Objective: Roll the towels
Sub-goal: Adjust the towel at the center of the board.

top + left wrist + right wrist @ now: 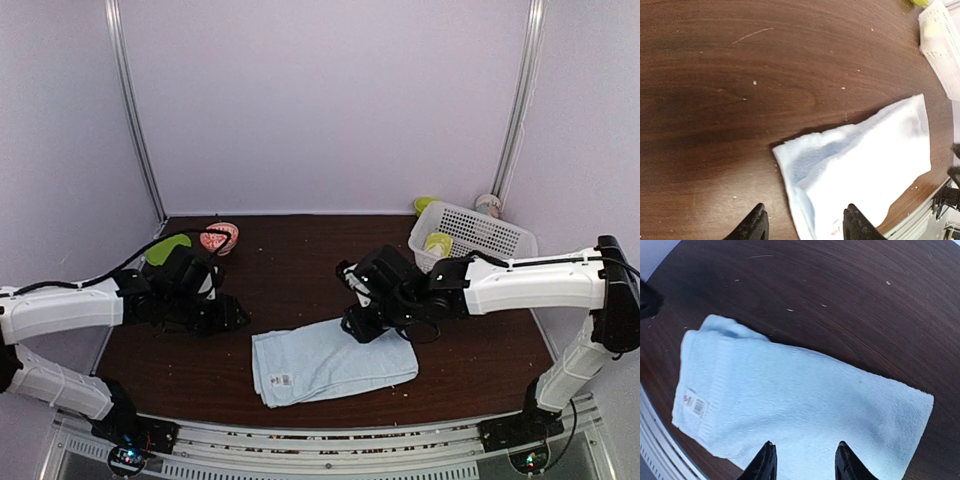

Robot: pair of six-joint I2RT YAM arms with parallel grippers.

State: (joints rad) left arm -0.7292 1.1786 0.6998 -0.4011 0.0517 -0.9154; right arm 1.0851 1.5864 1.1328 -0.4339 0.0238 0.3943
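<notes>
A pale blue towel (330, 365) lies folded flat near the table's front middle, with a small label at its near left corner. My left gripper (236, 320) hangs just left of it, apart from the cloth. In the left wrist view the left gripper (805, 223) is open, its fingers straddling the towel's (865, 150) left edge from above. My right gripper (360, 326) is over the towel's far right edge. In the right wrist view the right gripper (805, 461) is open above the towel (790, 395), holding nothing. A lime-green plate (165, 245) lies at the back left, partly hidden by the left arm.
A white slotted basket (480, 232) stands at the back right with a yellow-green item (438, 242) inside. A pink patterned object (220, 238) sits next to the green plate. Booth walls close in the table on three sides. A metal rail (330, 445) runs along the front.
</notes>
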